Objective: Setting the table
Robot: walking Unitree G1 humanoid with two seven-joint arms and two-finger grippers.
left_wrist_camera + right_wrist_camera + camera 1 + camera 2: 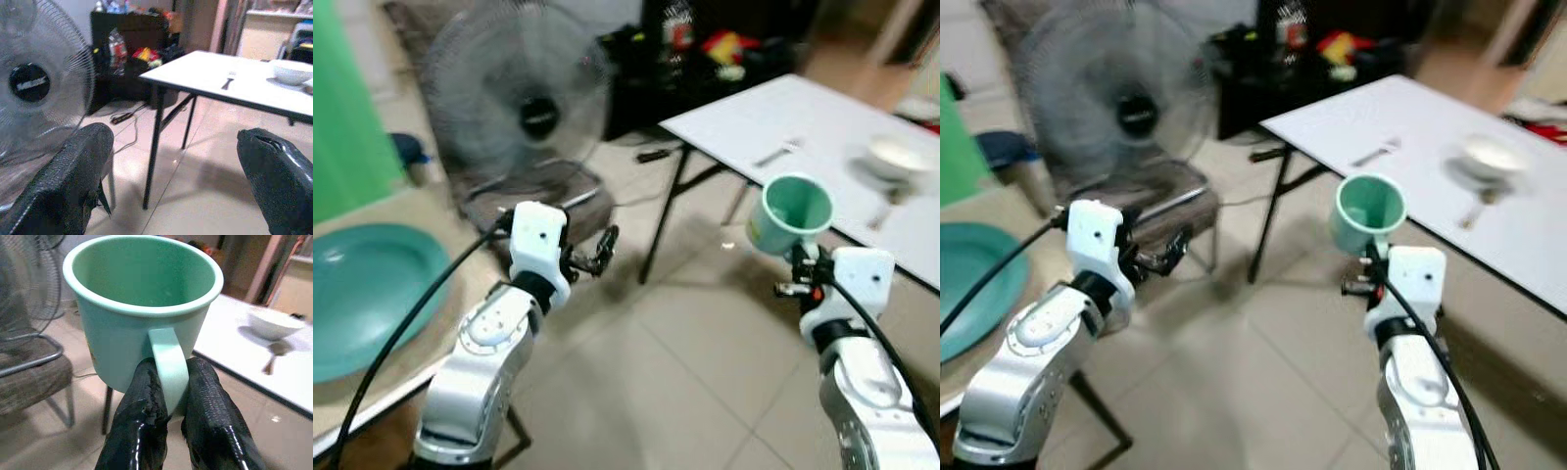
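A mint-green cup [789, 213] hangs upright in the air over the tiled floor, short of the white table's [803, 113] near edge. My right gripper [168, 377] is shut on the cup's handle, one black finger on each side. On the table lie a fork [775, 154], a white bowl [898, 155] and a spoon [271, 360] beside the bowl. A large teal plate [362, 294] rests on a beige counter at my left. My left gripper [597, 257] is raised in front of me, open, with nothing between its fingers [73, 181].
A standing fan [524, 98] and a padded chair [548, 196] stand ahead on the left. A dark cabinet [705, 59] with clutter lies behind the table. The table's black legs [668, 211] stand on tiled floor between me and the table.
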